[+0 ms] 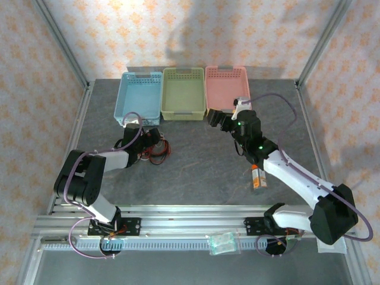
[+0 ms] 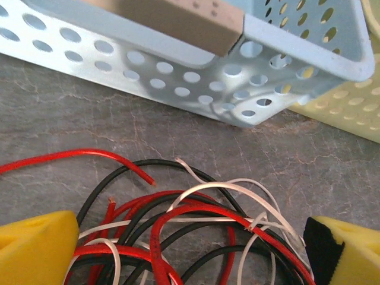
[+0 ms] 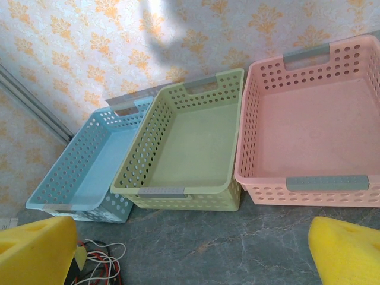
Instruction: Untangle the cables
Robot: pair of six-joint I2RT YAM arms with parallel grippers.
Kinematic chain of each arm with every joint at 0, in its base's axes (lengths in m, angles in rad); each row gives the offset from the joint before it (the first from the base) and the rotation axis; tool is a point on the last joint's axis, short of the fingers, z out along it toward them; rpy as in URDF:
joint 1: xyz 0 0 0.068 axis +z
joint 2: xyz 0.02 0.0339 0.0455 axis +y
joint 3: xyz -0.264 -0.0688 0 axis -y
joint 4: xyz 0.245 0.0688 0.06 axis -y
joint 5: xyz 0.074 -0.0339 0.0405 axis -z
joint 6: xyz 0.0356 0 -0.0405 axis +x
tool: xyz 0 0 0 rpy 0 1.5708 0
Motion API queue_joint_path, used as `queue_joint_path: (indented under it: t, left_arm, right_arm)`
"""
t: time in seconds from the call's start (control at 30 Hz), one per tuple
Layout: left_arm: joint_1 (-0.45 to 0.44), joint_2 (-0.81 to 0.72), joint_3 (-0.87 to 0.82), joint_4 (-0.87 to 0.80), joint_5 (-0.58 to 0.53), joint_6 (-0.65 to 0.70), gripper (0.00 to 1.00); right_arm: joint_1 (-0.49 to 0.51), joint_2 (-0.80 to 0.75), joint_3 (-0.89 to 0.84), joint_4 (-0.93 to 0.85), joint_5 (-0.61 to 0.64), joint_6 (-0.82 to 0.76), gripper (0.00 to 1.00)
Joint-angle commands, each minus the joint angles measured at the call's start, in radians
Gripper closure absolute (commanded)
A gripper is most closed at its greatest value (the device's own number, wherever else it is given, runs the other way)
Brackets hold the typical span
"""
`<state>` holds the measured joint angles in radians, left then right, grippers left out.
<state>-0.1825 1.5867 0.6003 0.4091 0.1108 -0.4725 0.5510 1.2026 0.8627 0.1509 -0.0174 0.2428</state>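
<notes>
The cables [image 2: 196, 228] lie in one tangled heap of red, black and whitish loops on the grey table, just in front of the blue basket. My left gripper [image 2: 190, 255] is open, with its yellow fingers [image 2: 35, 246] on either side of the heap and low over it. From above, the cables [image 1: 158, 152] sit at the left gripper [image 1: 152, 142]. My right gripper [image 1: 218, 119] hovers open in front of the pink basket, holding nothing. In the right wrist view, the right gripper [image 3: 190, 255] faces the baskets, and the cables [image 3: 101, 261] peek in at the lower left.
Three perforated baskets stand in a row at the back: blue basket [image 1: 141, 75], green basket [image 1: 184, 113] and pink basket [image 1: 226, 70]. The blue basket's wall [image 2: 178, 77] is close ahead of the left gripper. A small clear bag [image 1: 222, 243] lies on the front rail.
</notes>
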Motion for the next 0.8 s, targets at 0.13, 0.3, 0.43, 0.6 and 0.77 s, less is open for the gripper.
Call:
queue_joint_path:
  t: [0.13,0.3,0.43,0.6,0.77]
  left_arm:
    - [-0.042,0.000,-0.062,0.030,0.052,-0.049,0.02]
    - [-0.106,-0.034,-0.100,0.023,0.055,-0.060,0.02]
    - [-0.202,-0.058,-0.127,0.031,0.053,-0.077,0.02]
    - [-0.337,-0.070,-0.158,0.085,0.069,-0.122,0.02]
    - [-0.464,-0.051,-0.151,0.129,0.079,-0.181,0.02]
  right_arm:
    - [0.004,-0.017,0.017,0.007,0.042,-0.011,0.00]
    - [0.004,-0.018,0.012,0.003,0.071,0.005,0.00]
    - [0.003,-0.048,-0.010,0.002,0.159,0.041,0.00]
    - [-0.013,-0.063,-0.044,-0.005,0.220,0.092,0.00]
    - [-0.033,-0.056,-0.056,-0.069,0.227,0.144,0.01]
